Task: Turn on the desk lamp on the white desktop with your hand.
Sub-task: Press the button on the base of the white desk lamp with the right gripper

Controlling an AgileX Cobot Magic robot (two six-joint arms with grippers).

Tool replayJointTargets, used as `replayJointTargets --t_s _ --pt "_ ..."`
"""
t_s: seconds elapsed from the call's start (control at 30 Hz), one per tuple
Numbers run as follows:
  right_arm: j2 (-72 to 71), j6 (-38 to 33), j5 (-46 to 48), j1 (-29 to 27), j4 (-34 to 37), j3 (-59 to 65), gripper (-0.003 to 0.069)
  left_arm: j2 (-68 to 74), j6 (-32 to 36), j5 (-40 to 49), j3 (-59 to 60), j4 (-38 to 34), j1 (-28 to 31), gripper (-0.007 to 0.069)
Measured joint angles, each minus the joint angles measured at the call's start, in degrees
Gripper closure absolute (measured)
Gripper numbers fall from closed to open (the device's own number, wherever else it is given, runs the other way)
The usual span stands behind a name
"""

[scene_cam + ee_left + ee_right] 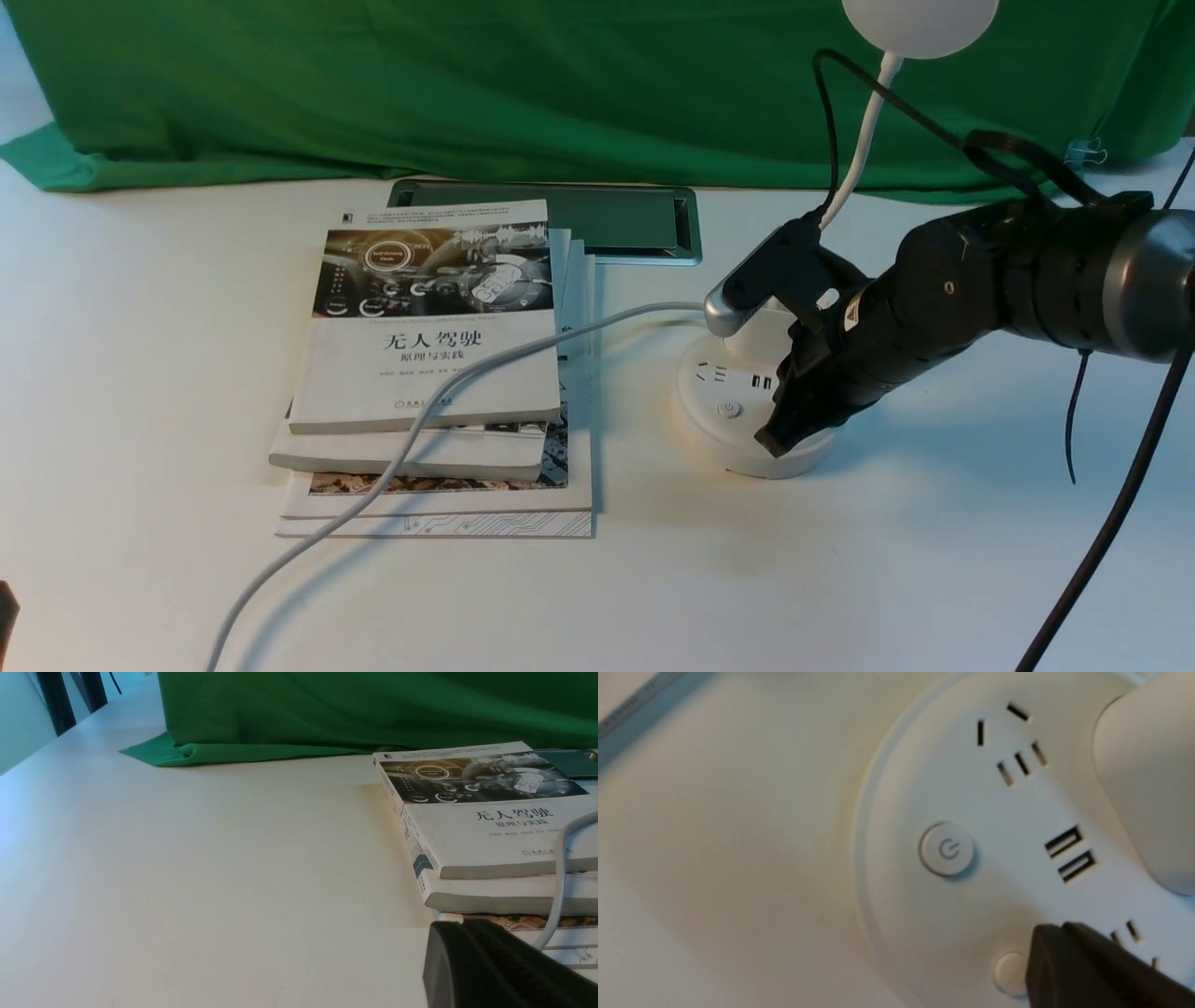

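Two closed fingertips of the right gripper [1057, 928] are held at the second button [1011, 974] on the base [724, 411] of the desk lamp [920, 23], right of the books [425, 345]. Contact cannot be confirmed; the reach seems done, while the lamp's lighting cannot be judged finished.

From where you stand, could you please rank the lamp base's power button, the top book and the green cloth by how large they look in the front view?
1. Green cloth
2. Top book
3. Power button
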Motion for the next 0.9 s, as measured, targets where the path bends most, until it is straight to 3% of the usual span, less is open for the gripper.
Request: replayJointTargets --t_s 0.9 --pt "2.3 0.3 -0.89 0.0 0.67 -1.17 0.0625 0.0 0.0 0.0 0.0 0.0 0.0 0.0603"
